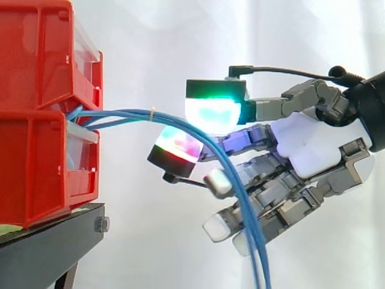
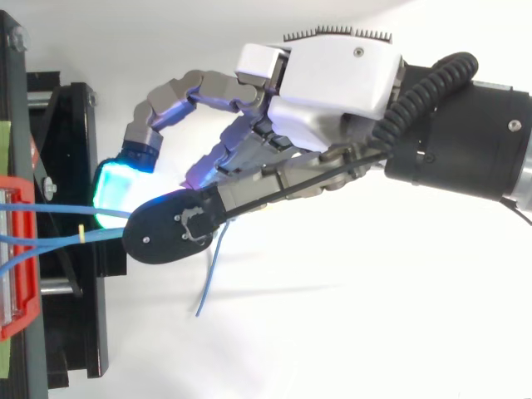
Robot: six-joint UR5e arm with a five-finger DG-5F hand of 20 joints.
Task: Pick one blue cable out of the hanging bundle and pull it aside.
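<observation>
Beside the red bins (image 1: 54,120), I am pinching a blue cable (image 1: 129,112) between fingertips (image 1: 212,113) of the hand (image 1: 313,150), just past the tie (image 1: 153,112), judging it light, limp and slippery.

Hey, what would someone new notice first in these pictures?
The robot hand, glowing green and red, comes in from the right in the side view. Across it hang the blue cables, which arch out from between the stacked red bins on the left.

Setting: a white curtain (image 1: 156,48) with faint vertical folds, evenly lit, closes the scene. Stacked red bins (image 1: 42,60) rest on a black stand (image 1: 54,241). The white surface (image 2: 357,349) below carries soft shadows.
</observation>
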